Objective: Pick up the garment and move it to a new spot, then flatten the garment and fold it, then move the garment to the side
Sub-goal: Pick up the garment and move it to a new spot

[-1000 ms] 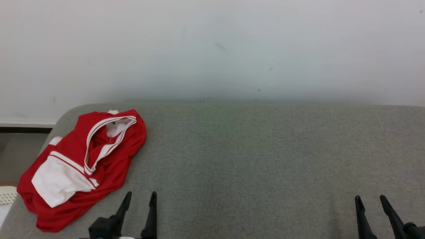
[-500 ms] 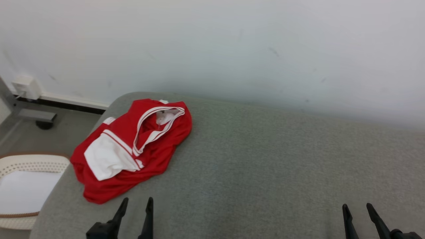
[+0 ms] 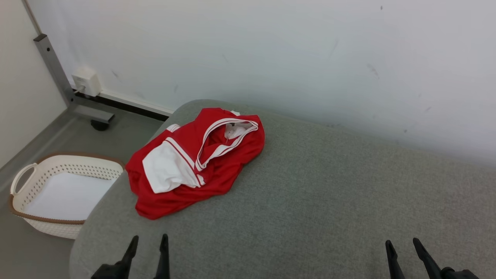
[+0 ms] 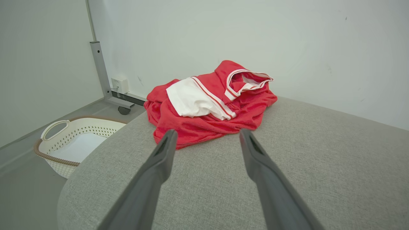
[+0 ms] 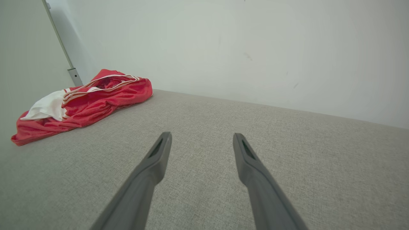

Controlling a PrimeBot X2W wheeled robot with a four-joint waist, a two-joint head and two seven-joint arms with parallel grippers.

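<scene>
A crumpled red garment [image 3: 201, 162] with white panels and white-striped trim lies bunched near the left end of the grey fabric surface [image 3: 310, 201]. In the left wrist view the garment [image 4: 211, 102] sits just beyond my open left gripper [image 4: 207, 135], whose fingers hover over bare fabric short of it. In the head view the left gripper [image 3: 150, 242] stands below the garment with nothing between its fingers. My right gripper [image 3: 403, 246] is open and empty at the lower right, far from the garment [image 5: 86, 102], which shows at the left of the right wrist view beyond the gripper [image 5: 202, 137].
A white perforated laundry basket [image 3: 23, 182] with a brown rim stands on the floor left of the surface's rounded end. Behind it are a grey metal post [image 3: 54, 69] and a wall socket [image 3: 87, 81]. A white wall [image 3: 290, 58] backs the surface.
The head view has swung left, bringing the basket, post and socket into sight; the garment lies as before. Both grippers keep their place at the bottom edge, open.
</scene>
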